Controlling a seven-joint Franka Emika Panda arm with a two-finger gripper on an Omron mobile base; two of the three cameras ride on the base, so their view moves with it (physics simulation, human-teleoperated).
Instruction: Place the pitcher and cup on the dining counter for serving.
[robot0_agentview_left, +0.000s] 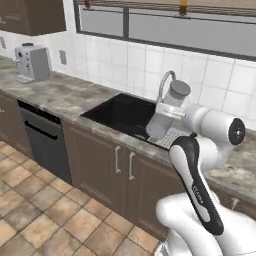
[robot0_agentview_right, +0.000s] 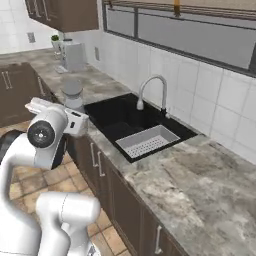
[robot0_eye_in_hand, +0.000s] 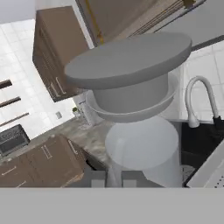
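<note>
A: The pincer (robot0_agentview_left: 161, 116) is clamped on the pitcher (robot0_agentview_left: 169, 111), gripping its body from the side. In the hand view the pitcher (robot0_eye_in_hand: 135, 127) looms right in front of the two fingertips (robot0_eye_in_hand: 98, 178), its wide round rim toward the camera.

B: Where does the pitcher sit against the edges?

A: It is lifted off the tabletop (robot0_agentview_left: 60, 95). In the left base view it hangs in front of the curved tap (robot0_agentview_left: 165, 82), over the right part of the black sink (robot0_agentview_left: 122, 114), tilted a little, with the white rack (robot0_agentview_left: 172, 137) just below it. In the right base view the pitcher (robot0_agentview_right: 73, 95) hangs beyond the left end of the sink (robot0_agentview_right: 120, 122), close to the front edge of the tabletop (robot0_agentview_right: 200, 175).

B: What room is there around it?

A: The tap and the tiled wall (robot0_agentview_left: 145, 65) stand behind it. Left of the sink the tabletop runs bare to a white coffee machine (robot0_agentview_left: 31, 62) near the far corner. Below the front edge are brown cabinet doors (robot0_agentview_left: 115, 170), a dark dishwasher (robot0_agentview_left: 45, 140), and open tiled floor (robot0_agentview_left: 50, 215). To the right of the sink, a broad stretch of marble runs along the wall.
</note>
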